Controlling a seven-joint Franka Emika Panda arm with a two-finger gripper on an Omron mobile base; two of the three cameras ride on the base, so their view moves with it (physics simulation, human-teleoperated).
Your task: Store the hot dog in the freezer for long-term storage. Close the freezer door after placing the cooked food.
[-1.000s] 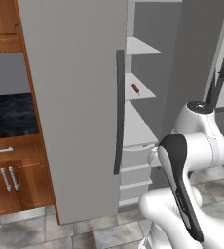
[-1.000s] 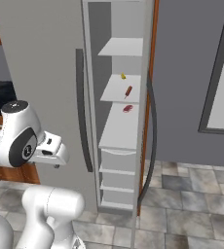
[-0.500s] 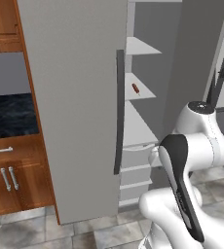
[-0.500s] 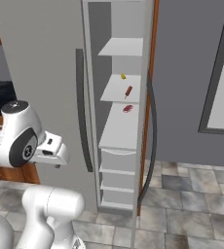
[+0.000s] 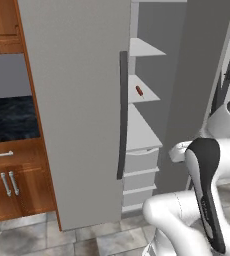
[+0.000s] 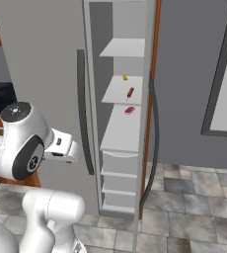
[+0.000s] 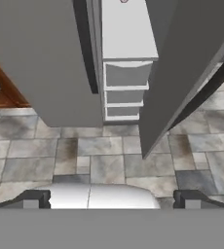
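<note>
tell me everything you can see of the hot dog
The hot dog is a tiny thin reddish-brown stick lying flat on a white shelf inside the open freezer, resting on the shelf alone. A small yellow item lies behind it, apart, and a small red item sits on the shelf below.

My freezer (image 5: 82, 100) has a flat, matt grey front that looks like painted metal, with a darker matt handle (image 5: 122, 115), and its shelves (image 6: 123, 91) and drawers (image 7: 126, 75) are smooth white, plastic by the look of them. The cabinets (image 5: 17, 185) beside it are warm brown wood with a light sheen and small shiny metal pulls (image 5: 9, 183), under a glossy dark marbled counter (image 5: 12, 120). The floor (image 7: 109, 155) is dull grey stone tile, and my arm (image 5: 207, 185) is glossy white with smooth black parts.
</note>
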